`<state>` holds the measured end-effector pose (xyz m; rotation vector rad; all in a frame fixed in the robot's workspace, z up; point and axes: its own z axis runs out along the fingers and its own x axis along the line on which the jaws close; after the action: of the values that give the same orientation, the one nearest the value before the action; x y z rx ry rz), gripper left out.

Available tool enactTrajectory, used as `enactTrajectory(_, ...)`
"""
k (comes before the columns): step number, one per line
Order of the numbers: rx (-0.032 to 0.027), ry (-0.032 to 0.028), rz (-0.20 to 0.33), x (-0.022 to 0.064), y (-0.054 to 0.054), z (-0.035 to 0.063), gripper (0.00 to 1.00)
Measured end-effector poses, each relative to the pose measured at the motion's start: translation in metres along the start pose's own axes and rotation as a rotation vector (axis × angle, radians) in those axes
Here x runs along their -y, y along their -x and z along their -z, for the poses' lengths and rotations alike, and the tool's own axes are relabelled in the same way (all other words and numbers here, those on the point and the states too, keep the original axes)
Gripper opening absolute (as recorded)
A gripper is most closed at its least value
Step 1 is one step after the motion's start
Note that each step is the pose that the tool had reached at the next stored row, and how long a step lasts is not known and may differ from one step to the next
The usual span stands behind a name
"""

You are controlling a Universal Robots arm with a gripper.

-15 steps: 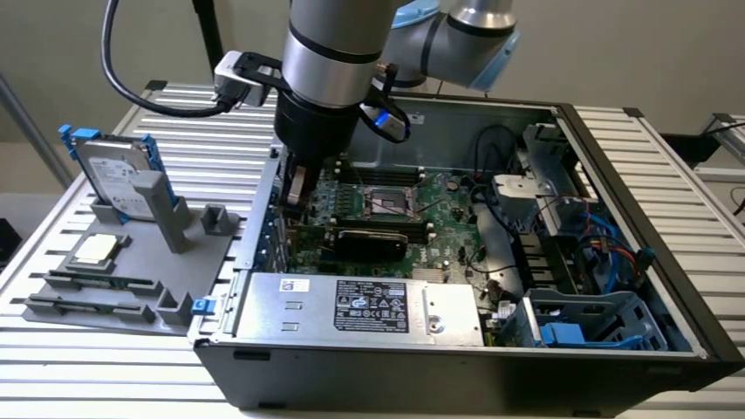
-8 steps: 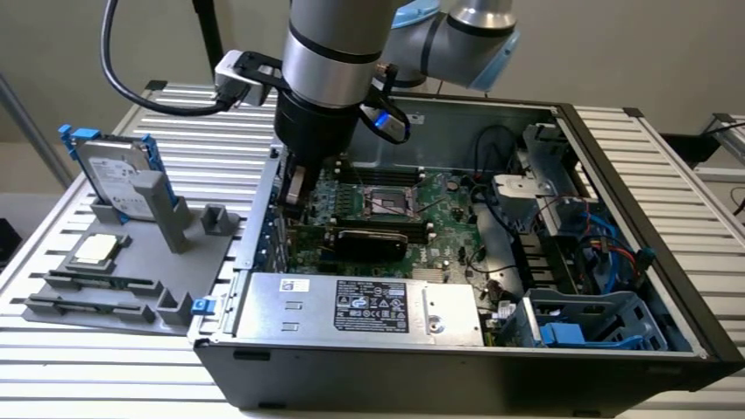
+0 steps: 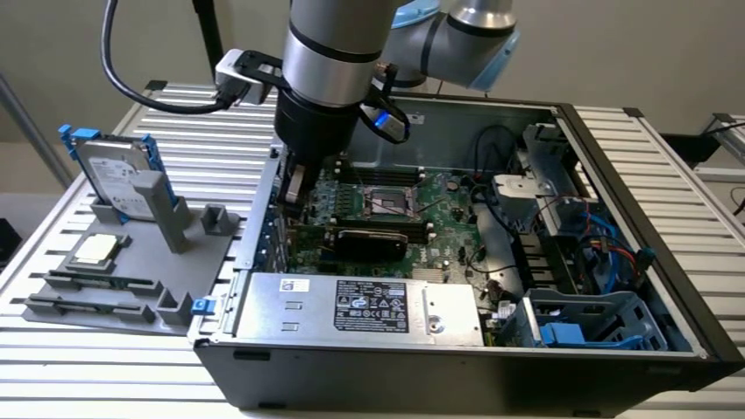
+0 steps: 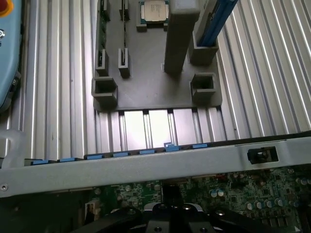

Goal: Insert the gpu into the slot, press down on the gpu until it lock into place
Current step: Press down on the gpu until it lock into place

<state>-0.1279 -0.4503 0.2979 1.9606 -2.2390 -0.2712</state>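
Ribbed aluminium slats form the table (image 3: 105,384) under an open black computer case (image 3: 466,371). Nearest in the exterior view is the silver power supply (image 3: 361,307) with its label, along the case's front wall. Just behind it lies the green motherboard (image 3: 448,223), where the gpu (image 3: 363,237) stands on edge, its black cooler seen from above, at the slot, which the card hides. Whether it is fully seated cannot be told. The fingers (image 3: 305,175) are shut and empty, above the board just beyond the gpu toward the exterior view's left; whether they touch the card is not visible. On the exterior view's left, a grey fixture tray (image 3: 82,305) holds a processor (image 3: 96,250) and, farther back, a silver hard drive (image 3: 114,175) with blue rails. Behind the case rises the robot arm (image 3: 338,52).
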Motion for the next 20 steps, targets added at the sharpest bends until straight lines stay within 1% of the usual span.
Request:
enactTrajectory(6, -0.0029, 0.0022, -0.003, -0.0002, 0.0012, 0.0001, 0.11)
enactTrajectory(15, -0.0050, 0.0042, -0.005, -0.0007, 0.0052, -0.0001, 0.11)
enactTrajectory(20, -0.0066, 0.0094, -0.006, -0.0010, 0.0061, 0.0004, 0.11)
